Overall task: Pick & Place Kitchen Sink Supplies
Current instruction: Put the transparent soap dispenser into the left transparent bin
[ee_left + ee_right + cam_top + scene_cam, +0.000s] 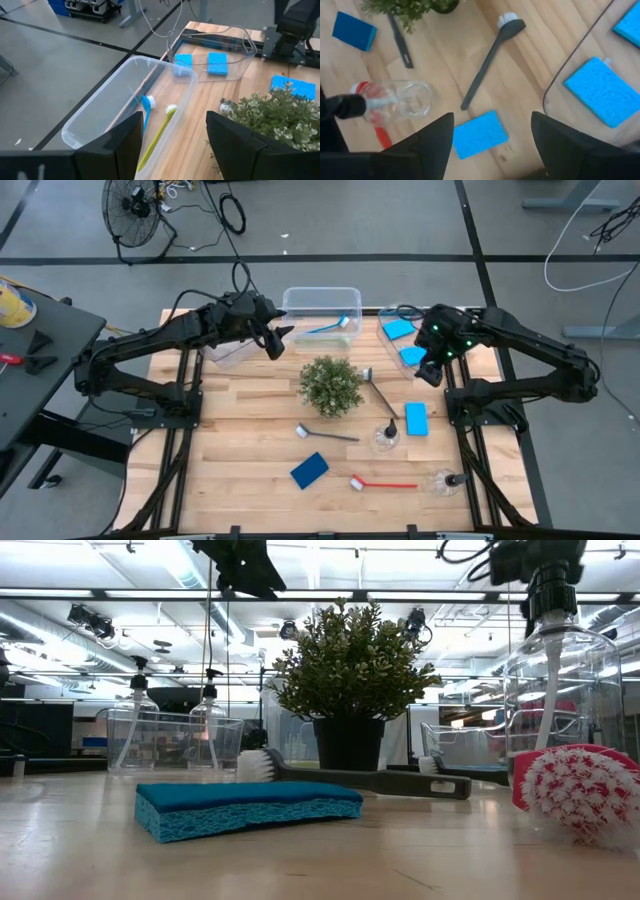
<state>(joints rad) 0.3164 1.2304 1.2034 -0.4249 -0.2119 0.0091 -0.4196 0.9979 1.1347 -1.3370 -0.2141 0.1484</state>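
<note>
With both jaws apart and empty, we judge a placing step complete: two sponges (404, 342) lie in the bin (385, 320) at the counter's far right corner, so the right gripper (428, 373) must descend on the sponge (416, 418) near the right edge.

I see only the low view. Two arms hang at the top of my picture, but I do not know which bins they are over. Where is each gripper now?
Observer: The right gripper is open over the near edge of the right bin, which holds two blue sponges.
Operator: And the left one?
Observer: The left gripper hovers between the left bin and the middle bin, open and empty.
Operator: Is anything in the middle bin?
Observer: Yes, a blue brush and a yellow brush lie in it.
</note>
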